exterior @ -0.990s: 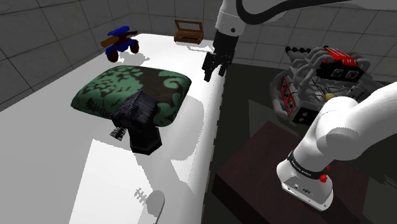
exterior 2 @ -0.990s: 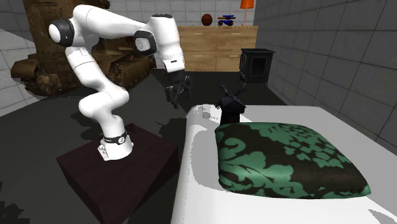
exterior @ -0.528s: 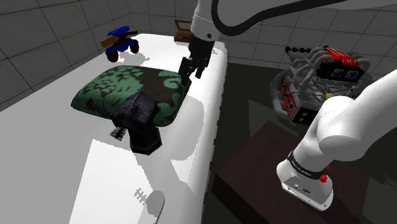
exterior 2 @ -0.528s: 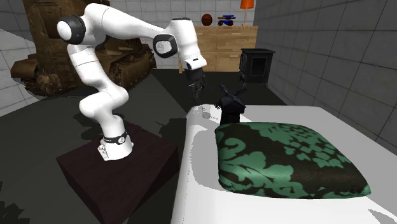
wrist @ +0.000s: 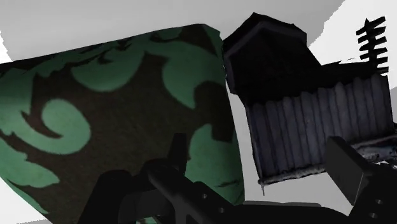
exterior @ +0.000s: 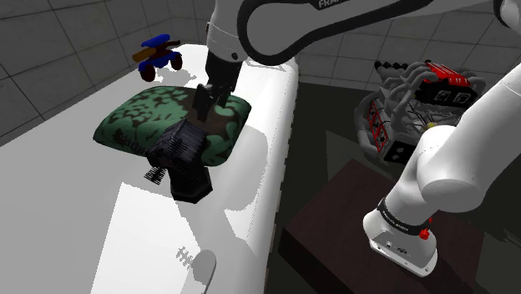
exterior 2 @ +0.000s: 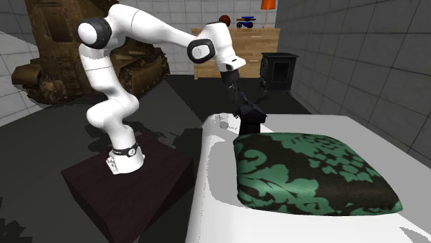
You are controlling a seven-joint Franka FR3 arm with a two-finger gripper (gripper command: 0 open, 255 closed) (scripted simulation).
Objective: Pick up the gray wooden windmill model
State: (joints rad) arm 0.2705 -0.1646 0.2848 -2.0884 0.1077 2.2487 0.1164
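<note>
a: where's the windmill (exterior: 184, 159)?
b: on the white table (exterior: 67, 192), touching the green cushion (exterior: 138, 117).
a: and the gripper (wrist: 257, 149)?
b: jaws spread wide, holding nothing; the windmill lies ahead between them, untouched.

Grey tiled walls (exterior 2: 359, 55) are enclosing the room, with a dark floor (exterior 2: 41, 172) lying below. A wooden dresser (exterior 2: 252, 52) is standing against the far wall, a black stove (exterior 2: 278, 69) sitting just beside it. Light is falling across the white tabletop (exterior: 58, 192).
</note>
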